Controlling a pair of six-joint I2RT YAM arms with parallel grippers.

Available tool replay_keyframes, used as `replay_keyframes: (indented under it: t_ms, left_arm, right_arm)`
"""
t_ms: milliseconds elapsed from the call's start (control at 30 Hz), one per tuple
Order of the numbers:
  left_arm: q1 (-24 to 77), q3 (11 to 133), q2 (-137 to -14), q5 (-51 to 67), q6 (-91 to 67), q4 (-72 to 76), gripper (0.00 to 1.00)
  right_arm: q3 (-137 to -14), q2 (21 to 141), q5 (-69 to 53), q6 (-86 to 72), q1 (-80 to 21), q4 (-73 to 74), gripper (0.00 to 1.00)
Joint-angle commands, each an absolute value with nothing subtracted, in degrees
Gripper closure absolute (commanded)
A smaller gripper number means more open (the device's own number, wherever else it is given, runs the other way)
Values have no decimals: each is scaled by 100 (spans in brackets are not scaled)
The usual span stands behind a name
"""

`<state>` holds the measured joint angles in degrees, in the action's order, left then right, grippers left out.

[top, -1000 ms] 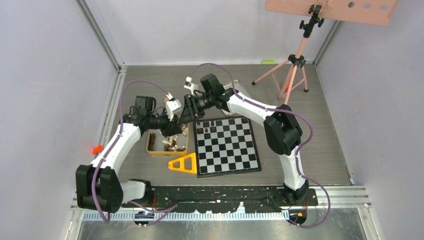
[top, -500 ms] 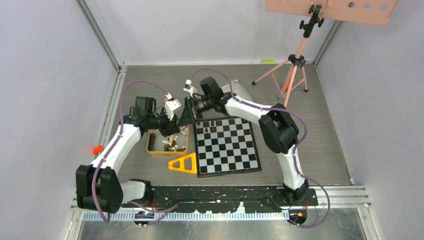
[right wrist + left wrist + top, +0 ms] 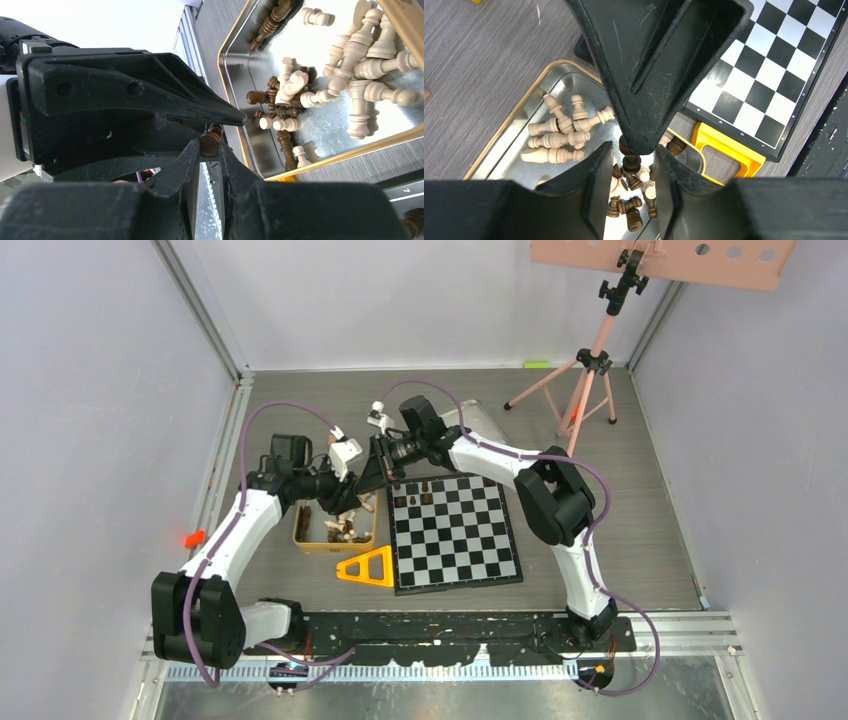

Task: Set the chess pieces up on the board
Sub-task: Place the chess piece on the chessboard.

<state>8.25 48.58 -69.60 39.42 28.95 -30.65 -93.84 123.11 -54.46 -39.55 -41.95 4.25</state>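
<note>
Over the grey table (image 3: 650, 490), right end effector (image 3: 209, 146) pinches one dark chess piece (image 3: 211, 138); left end effector (image 3: 632, 150) gapes slightly.

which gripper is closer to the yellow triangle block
Left. The left gripper hangs over the gold tin just beyond the yellow triangle; the right gripper sits farther back, past the tin's far corner.

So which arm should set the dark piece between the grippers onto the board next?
Right. The right gripper is pinched on the dark chess piece, the left gripper has its jaws apart around it, and the chessboard lies on the right arm's side.
</note>
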Motion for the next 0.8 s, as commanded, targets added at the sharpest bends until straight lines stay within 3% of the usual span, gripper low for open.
replay_keyframes:
  t_ms: [0,367,767]
  left_arm:
    - [844,4973,-6796,3937,3027,-3087,60]
    - [528,5147,-6733,4352,2808,-3085,52]
    - [389,5068,-7129,5691,2313,-1424,49]
  right_arm:
    - [-9415,12128,-5338,-3758,-4072,490,99]
    - [-9173,11832,-5303,-3737,-3769,430,99]
    - [-8530,11268,-5435,-5077,-3410,-1164,99]
